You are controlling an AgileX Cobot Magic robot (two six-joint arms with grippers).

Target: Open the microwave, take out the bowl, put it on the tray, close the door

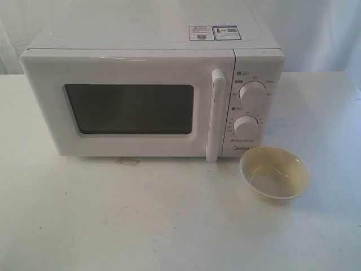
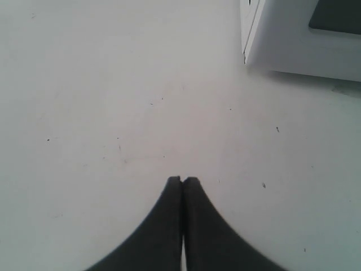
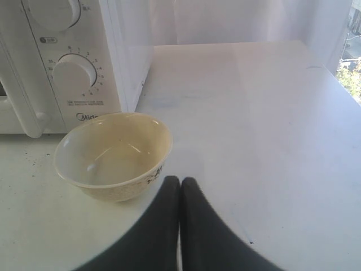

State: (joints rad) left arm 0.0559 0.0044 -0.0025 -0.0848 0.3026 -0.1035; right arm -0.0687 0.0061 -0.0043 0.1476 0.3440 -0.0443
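Note:
The white microwave (image 1: 152, 96) stands at the back of the white table, its door (image 1: 130, 104) flush with the front and the tall bar handle (image 1: 215, 116) upright. The cream-yellow bowl (image 1: 274, 172) sits empty on the table just in front of the knob panel (image 1: 252, 110). No tray shows in any view. In the right wrist view the bowl (image 3: 113, 155) lies just beyond my right gripper (image 3: 180, 180), which is shut on nothing. My left gripper (image 2: 183, 179) is shut on nothing over bare table, with the microwave's corner (image 2: 302, 39) well ahead of it. Neither gripper appears in the exterior view.
The white table (image 1: 141, 220) stretches in front of the microwave. A white curtain (image 1: 327, 34) hangs behind. The table's far edge (image 3: 333, 73) shows in the right wrist view, beyond the bowl's side.

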